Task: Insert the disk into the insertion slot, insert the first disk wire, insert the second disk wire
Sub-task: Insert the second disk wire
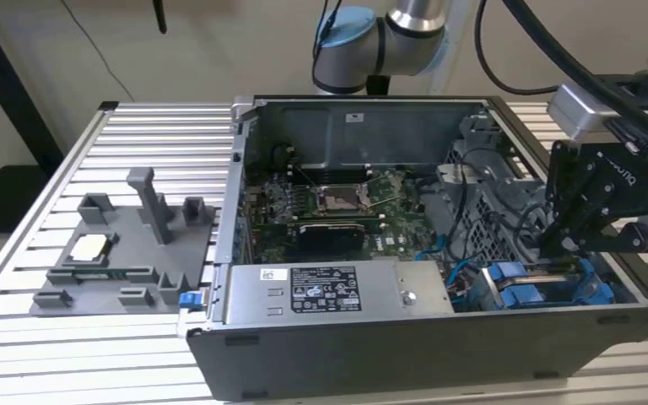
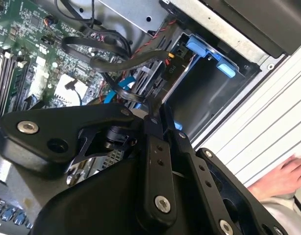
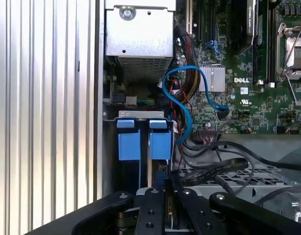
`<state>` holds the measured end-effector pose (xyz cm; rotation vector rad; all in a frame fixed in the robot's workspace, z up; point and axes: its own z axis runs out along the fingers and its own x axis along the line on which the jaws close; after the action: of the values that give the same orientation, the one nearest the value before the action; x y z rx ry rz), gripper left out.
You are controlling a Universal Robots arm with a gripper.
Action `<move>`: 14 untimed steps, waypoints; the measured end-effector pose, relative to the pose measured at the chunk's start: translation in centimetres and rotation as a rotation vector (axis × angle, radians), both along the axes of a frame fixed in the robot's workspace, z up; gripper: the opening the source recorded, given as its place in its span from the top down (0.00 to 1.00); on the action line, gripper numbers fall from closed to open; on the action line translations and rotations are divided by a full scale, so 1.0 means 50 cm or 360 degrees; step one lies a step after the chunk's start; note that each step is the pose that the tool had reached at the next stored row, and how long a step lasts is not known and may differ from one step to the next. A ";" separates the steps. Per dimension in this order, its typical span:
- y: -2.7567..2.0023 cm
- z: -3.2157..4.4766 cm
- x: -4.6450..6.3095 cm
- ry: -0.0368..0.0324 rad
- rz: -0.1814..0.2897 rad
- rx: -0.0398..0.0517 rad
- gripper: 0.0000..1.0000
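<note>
Fingers point(image 3: 163, 196) clenched on a thin black wire point(image 2: 116, 93), poised over the blue-railed insertion slot point(image 3: 140, 147), presumably for plugging into the seated disk.

This looks like a robotics lab or test workshop. An opened desktop computer case point(image 1: 437, 253) lies on a slatted aluminium workbench point(image 1: 132, 135) in the middle of the exterior view, with a grey fixture tray point(image 1: 121, 253) of parts at its left. An industrial robot arm point(image 1: 391, 34) is mounted at upper centre, with black cables point(image 1: 526, 51) hanging by it.
</note>
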<state>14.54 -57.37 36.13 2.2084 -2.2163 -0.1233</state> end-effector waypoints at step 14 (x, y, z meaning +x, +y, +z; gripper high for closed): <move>-0.0025 -0.018 0.009 0.0000 0.0000 0.0016 0.84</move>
<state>15.02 -57.50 35.24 2.2136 -2.2207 -0.1349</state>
